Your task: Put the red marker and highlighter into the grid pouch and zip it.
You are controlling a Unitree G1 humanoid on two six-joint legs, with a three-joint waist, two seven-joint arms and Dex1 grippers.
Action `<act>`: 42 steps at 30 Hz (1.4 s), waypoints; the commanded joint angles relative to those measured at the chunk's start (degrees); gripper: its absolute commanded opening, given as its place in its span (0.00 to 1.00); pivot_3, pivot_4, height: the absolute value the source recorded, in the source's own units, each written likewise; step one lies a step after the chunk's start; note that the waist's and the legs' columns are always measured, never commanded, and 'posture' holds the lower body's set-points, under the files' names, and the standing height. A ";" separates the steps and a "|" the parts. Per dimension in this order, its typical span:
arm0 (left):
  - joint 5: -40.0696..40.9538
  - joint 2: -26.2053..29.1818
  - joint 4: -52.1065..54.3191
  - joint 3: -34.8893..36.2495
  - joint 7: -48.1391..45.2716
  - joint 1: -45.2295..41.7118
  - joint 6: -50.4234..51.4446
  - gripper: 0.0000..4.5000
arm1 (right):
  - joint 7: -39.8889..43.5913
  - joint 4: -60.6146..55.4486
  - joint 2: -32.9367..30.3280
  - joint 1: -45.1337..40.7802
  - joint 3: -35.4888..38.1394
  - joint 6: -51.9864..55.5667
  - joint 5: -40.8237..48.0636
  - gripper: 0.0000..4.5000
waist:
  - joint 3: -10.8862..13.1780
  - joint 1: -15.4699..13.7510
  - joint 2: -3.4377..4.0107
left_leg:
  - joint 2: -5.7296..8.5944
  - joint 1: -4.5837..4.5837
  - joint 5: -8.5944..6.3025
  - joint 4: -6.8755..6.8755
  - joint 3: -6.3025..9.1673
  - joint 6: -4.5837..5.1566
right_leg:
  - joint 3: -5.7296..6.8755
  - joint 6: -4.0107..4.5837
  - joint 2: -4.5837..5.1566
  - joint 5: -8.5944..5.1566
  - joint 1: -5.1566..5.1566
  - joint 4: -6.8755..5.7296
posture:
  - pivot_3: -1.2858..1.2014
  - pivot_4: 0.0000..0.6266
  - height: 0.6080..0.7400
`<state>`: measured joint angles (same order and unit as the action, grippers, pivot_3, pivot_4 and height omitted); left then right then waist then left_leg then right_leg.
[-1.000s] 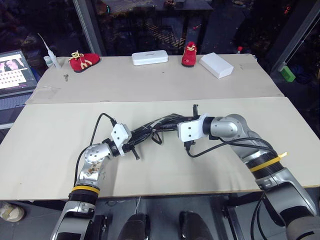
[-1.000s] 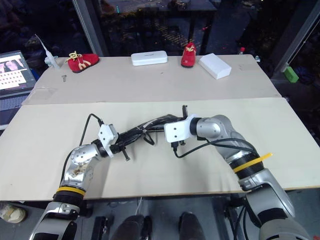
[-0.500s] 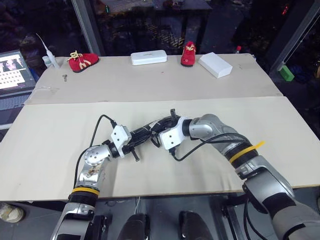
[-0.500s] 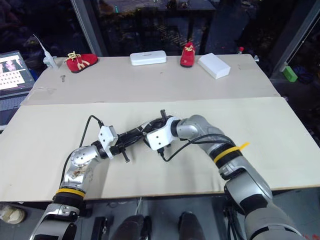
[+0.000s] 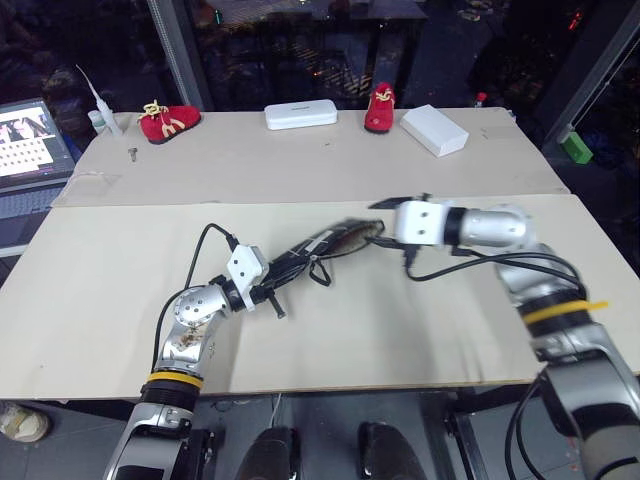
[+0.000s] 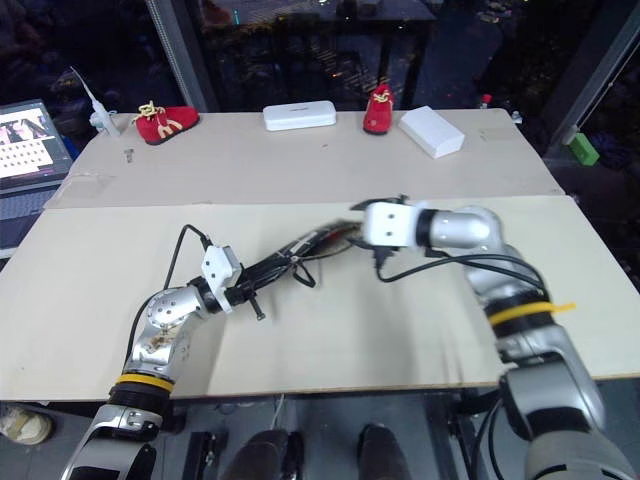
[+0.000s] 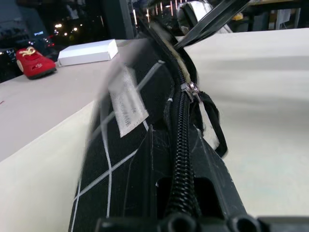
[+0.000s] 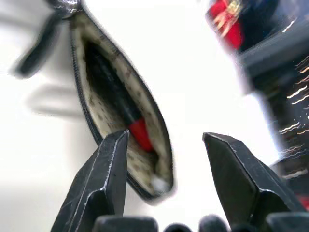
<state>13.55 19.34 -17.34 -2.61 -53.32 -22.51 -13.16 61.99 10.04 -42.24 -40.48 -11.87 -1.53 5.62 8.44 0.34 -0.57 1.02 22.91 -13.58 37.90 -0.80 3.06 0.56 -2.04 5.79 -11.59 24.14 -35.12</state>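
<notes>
The left hand (image 5: 268, 283) sits nearest the front edge of the tabletop (image 5: 110, 260), closed tight on the near end of the grid pouch (image 5: 325, 245); in the left wrist view the zipper teeth run straight out from between its fingers. The pouch is held up off the board, reaching from that hand away and toward the robot's right, its white label (image 7: 126, 100) on the side panel and the zipper pull (image 7: 189, 89) with its black loop partway along. Beyond the pull the mouth of the pouch gapes, and the right wrist view looks into it: the red marker (image 8: 126, 117) lies inside against the speckled lining, black barrel deeper in, red cap toward the opening. The highlighter cannot be made out in any view. The right hand (image 5: 385, 203) hovers just off the pouch's open far end, fingers (image 8: 99, 179) spread apart and gripping nothing. Farther back than the pouch, past the seam between the two boards, a white case (image 5: 300, 115) and a white box (image 5: 433, 129) lie near the rear edge with a red shoe (image 5: 380, 107) between them; a second red shoe (image 5: 167, 121) sits well off to the pouch's left, with a laptop (image 5: 30, 145) at the left margin.
</notes>
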 commanded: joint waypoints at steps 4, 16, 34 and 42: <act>0.74 0.78 1.71 0.71 -0.06 0.25 -0.13 0.00 | 5.63 -22.68 -5.73 10.94 8.34 33.98 25.35 0.61 | 0.00 -0.10 -0.01 | -0.01 -0.09 -0.03 0.00 0.00 0.04 | 0.00 0.00 0.15 0.00 -0.04 0.15 | 0.52 0.24 1.00; 0.57 0.16 -0.73 0.09 -0.95 -0.97 -0.69 0.00 | -21.67 -16.81 18.29 7.73 -4.29 46.27 13.21 0.61 | -0.02 0.17 -0.01 | 0.11 -0.04 -0.01 0.01 -0.04 0.00 | 0.02 0.04 0.20 0.02 0.14 0.03 | 0.52 0.24 1.00; 0.34 -0.56 -4.22 0.13 -1.84 -1.60 -3.35 0.00 | -22.32 -12.62 21.01 2.03 -1.83 48.02 11.83 0.01 | -0.02 0.31 0.00 | 0.11 -0.04 0.00 0.02 0.03 -0.01 | 0.16 0.02 0.07 0.02 0.03 -0.06 | 0.52 0.24 1.00; 0.37 -0.47 -5.05 0.40 -1.88 -0.74 -4.83 0.00 | -15.07 -15.71 8.75 5.59 0.95 47.37 11.95 0.01 | -0.02 -0.08 0.00 | 0.10 -0.02 0.00 0.02 0.03 0.00 | 0.16 0.02 0.06 0.02 0.02 -0.01 | 0.52 0.24 1.00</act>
<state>13.49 18.43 -23.24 -3.19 -55.25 -23.57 -16.50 45.40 -4.73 -30.41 -35.92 -14.65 46.96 18.13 8.42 0.26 -0.57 1.13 22.90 -13.59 37.92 -0.73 3.06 0.75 -2.03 5.87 -11.57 24.13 -35.10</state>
